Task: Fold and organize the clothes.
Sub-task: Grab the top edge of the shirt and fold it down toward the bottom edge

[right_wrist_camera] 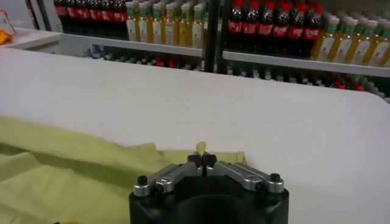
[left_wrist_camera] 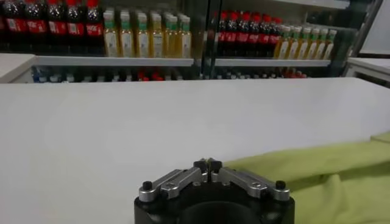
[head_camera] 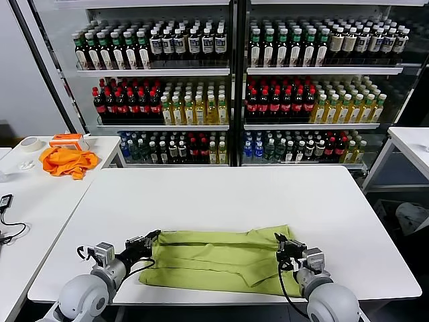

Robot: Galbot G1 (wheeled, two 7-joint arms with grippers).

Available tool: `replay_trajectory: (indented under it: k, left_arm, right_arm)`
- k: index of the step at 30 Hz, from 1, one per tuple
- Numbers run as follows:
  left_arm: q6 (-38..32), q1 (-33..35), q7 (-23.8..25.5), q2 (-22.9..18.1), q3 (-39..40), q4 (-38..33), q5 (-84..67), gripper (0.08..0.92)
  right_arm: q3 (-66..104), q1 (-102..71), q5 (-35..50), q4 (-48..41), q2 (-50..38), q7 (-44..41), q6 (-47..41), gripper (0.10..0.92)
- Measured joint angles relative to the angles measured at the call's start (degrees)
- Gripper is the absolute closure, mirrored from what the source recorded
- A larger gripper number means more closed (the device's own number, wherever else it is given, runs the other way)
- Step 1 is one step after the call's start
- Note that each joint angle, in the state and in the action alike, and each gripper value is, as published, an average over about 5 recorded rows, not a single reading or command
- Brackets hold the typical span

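In the lower left of the head view, the left gripper sits low over the white table with its fingers pressed together, the tips at the left edge of the yellow-green T-shirt. Its own wrist view shows the left gripper with the two fingertips meeting and a bit of cloth caught between them; the T-shirt lies just beside and behind the tips there. In the lower right of the head view, the right gripper is likewise shut, its tips over the shirt's upper right corner. The right wrist view shows that gripper closed tip to tip directly above the fabric edge of the T-shirt; whether a thin fold is pinched there cannot be made out. The garment lies flattened as a wide band across the lower centre of the frame, near the table's front edge, with a long crease running along it. Its lower right corner is hidden behind the right arm's grey wrist, and both arms are cut off by the bottom of the frame. No printed graphic shows on the visible side. On a second table at the upper left lie an orange cloth and a roll of tape, well apart from the shirt. Shelves of bottles fill the top of the frame; their labels are too small to read.
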Motion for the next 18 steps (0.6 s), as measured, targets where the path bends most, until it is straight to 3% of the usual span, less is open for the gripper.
replay_trajectory:
  k: [18]
  left_arm:
    - [4.2,4.3,-2.2,0.4,-1.7,-5.5,-0.1,0.919]
  right_arm:
    - [-0.4,-1.0,-0.5,0.1,0.0,-0.4,0.1,0.917]
